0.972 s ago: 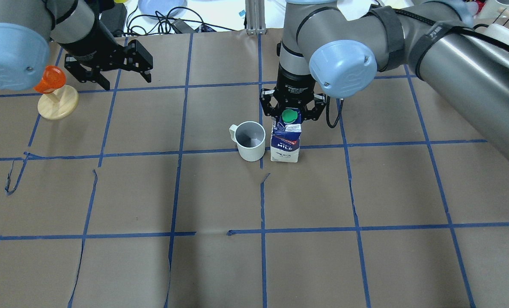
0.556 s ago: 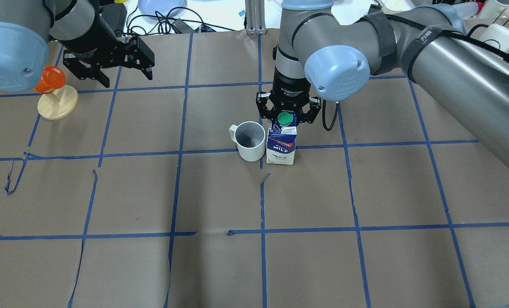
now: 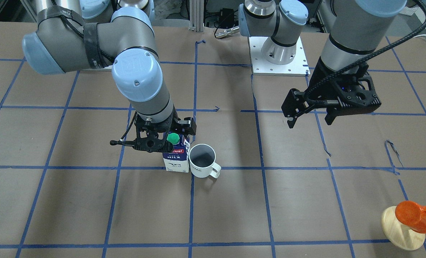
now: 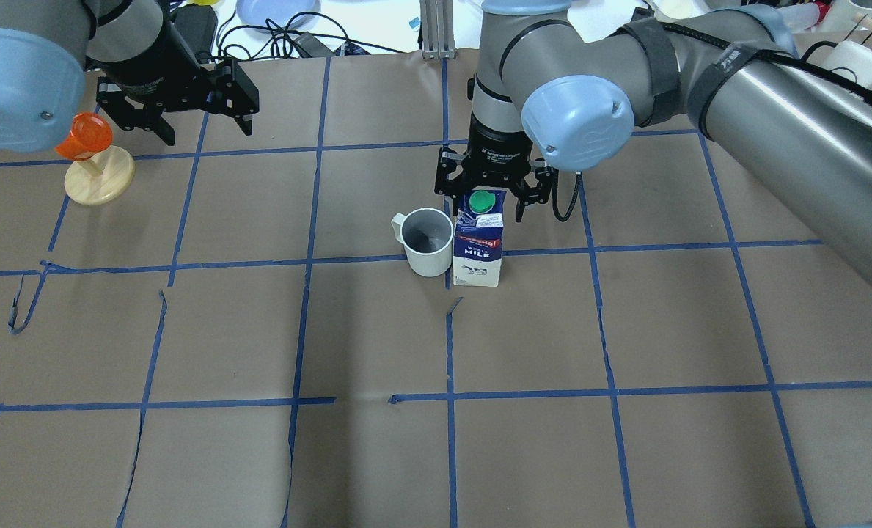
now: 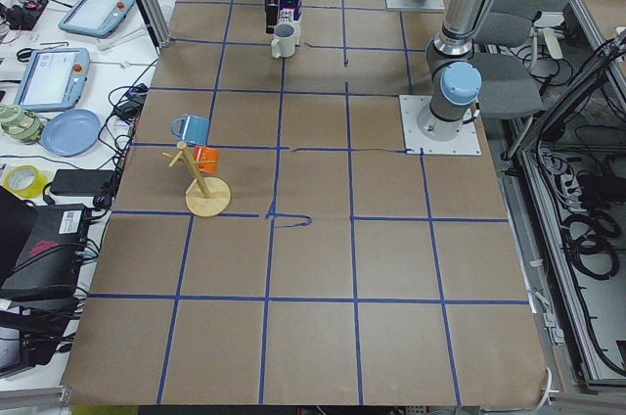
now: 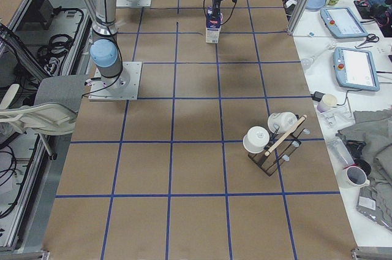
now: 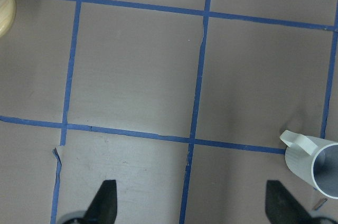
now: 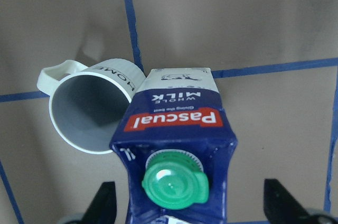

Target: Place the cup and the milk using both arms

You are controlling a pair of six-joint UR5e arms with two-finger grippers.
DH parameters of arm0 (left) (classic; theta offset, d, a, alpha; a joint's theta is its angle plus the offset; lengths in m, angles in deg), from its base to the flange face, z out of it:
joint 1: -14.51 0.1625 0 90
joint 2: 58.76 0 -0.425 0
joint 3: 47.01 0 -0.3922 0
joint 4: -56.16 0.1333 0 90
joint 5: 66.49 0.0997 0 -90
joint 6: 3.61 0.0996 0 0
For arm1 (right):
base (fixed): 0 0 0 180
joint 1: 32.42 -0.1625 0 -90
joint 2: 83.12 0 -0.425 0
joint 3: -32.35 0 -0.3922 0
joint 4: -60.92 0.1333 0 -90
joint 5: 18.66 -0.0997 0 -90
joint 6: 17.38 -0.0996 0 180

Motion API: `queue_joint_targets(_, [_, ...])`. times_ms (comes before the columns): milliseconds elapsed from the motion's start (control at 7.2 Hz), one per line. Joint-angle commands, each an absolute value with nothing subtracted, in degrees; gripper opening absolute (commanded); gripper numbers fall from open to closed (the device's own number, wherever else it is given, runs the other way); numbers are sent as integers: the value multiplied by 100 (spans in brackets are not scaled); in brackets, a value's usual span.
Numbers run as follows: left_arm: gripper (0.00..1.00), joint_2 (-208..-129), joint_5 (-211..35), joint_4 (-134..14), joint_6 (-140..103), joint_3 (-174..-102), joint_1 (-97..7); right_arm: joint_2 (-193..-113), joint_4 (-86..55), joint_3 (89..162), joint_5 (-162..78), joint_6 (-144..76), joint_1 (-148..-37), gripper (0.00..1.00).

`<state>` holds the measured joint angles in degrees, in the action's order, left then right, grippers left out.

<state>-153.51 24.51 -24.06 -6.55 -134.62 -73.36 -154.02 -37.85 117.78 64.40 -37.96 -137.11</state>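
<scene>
The milk carton point(image 4: 477, 253) stands upright on the table, right against the white mug point(image 4: 428, 242), which has its handle pointing away from the carton. My right gripper point(image 4: 490, 205) is open just above the carton's green cap, with its fingers spread to either side and off it. The right wrist view shows the carton point(image 8: 174, 123) and the mug point(image 8: 90, 108) from above, between the spread fingers. My left gripper point(image 4: 204, 132) is open and empty at the far left back. The mug point(image 7: 317, 166) sits at the edge of the left wrist view.
An orange cup point(image 4: 83, 136) hangs on a pale wooden stand point(image 4: 100, 176) beside my left gripper. A rack with white mugs point(image 6: 275, 137) stands far off on the robot's right. The brown paper table cover has torn blue tape lines point(image 4: 450, 304).
My right gripper moved the milk carton left up to the mug, and its fingers now stand apart from it. My left gripper rose slightly.
</scene>
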Motion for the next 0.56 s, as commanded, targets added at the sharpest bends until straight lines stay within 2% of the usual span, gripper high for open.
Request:
queue_joint_targets(0, [100, -15342, 2421, -2899, -282, -13218, -7312, -15771, -3508, 11438, 6727, -3768, -13658, 100])
queue_joint_targets(417, [100, -15324, 2421, -2910, -290, -13217, -7320, -16247, -2517, 10796, 7063, -3463, -13552, 100])
